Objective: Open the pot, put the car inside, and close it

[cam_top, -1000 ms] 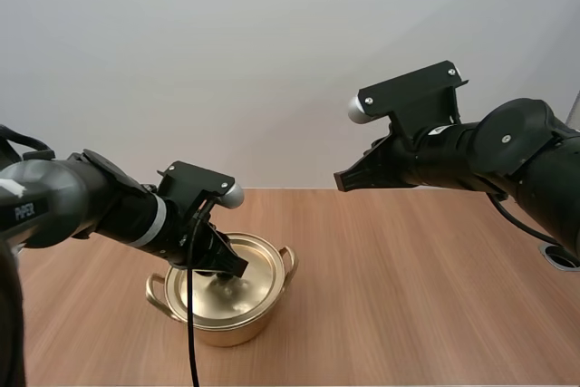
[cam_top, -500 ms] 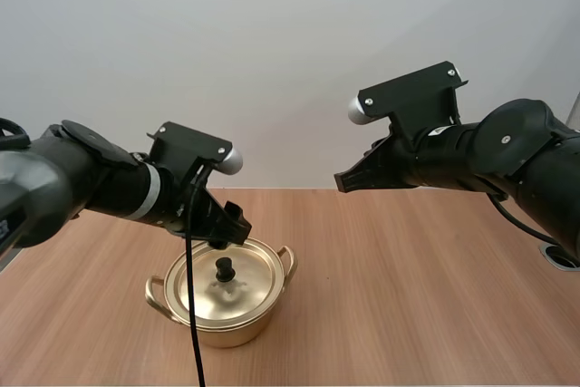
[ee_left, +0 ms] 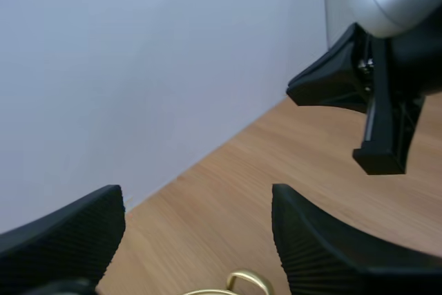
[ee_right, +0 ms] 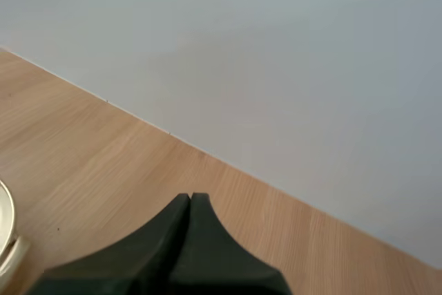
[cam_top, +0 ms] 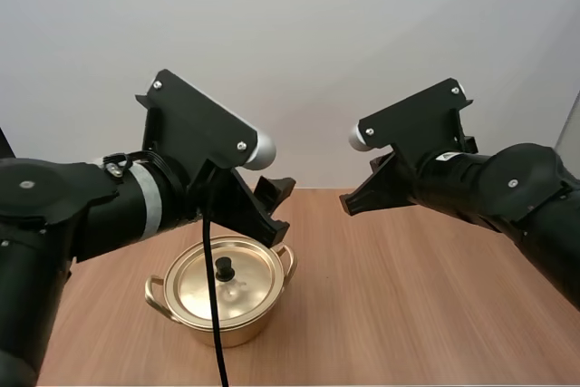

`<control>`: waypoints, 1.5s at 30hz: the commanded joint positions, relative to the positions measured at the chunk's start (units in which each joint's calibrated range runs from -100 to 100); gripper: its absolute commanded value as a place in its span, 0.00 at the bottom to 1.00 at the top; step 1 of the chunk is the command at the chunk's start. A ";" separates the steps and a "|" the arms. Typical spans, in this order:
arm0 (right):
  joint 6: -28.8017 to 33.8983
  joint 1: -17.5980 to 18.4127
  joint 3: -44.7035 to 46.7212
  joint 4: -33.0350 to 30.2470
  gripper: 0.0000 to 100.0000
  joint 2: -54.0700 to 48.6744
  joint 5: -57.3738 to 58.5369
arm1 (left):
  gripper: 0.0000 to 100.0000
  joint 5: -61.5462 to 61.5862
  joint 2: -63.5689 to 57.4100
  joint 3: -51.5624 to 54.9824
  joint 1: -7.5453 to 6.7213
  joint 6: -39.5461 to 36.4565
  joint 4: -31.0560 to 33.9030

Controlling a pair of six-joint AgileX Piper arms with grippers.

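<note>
A golden pot stands on the wooden table, its lid on it with a black knob on top. My left gripper hangs open above the pot's far right side, with nothing between its fingers. In the left wrist view its ribbed fingers stand wide apart, over one pot handle. My right gripper is shut on nothing, in the air to the right of the pot. In the right wrist view my right gripper forms one dark wedge, with the pot's rim beside it.
The wooden table stretches bare to the right of the pot and ends at a plain pale wall behind. The right arm's gripper hangs in the air beyond my left fingers.
My left gripper has let go of the lid's knob, opened wide and risen up and to the right. The lid stays on the pot. The right arm has barely moved.
</note>
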 commanded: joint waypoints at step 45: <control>15.78 -8.25 34.26 -7.75 0.00 -16.38 -14.01 | 0.99 -50.67 -30.62 34.78 -11.50 -82.83 72.43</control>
